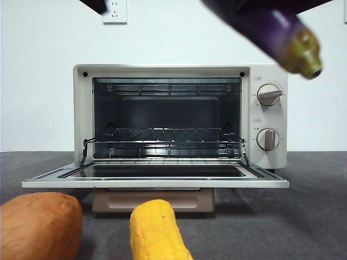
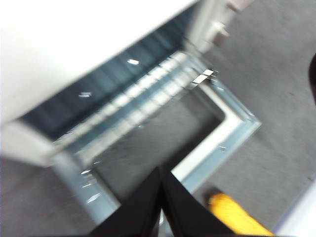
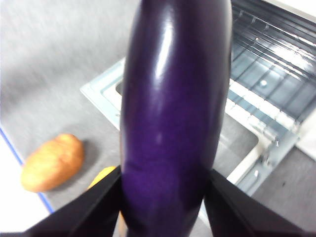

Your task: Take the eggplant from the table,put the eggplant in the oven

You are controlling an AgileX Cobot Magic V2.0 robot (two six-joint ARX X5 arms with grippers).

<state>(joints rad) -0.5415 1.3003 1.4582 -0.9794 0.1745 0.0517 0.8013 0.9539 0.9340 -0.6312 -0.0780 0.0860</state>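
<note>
A glossy purple eggplant hangs in mid-air above the open oven, at about one o'clock in the front view, its yellowish-green stem end tilted down toward the right above the two round knobs. The right gripper has its two black jaws clamped on the eggplant's flanks, one on each side, and the fruit fills most of the right wrist view. In that view the dropped-open glass door and the wire rack lie behind the eggplant.

The oven stands on the dark grey table with its door folded down flat and the rack showing bare wires inside. In front of the door, at about seven o'clock in the front view, lies an orange-brown sweet potato; just beside it at six o'clock is a yellow corn cob. The two are close together but apart.

The left gripper hovers above the open door, its jaws pressed together with nothing between them; the corn cob shows near it on the table. A dark arm tip at eleven o'clock in the front view crosses a white wall socket.
</note>
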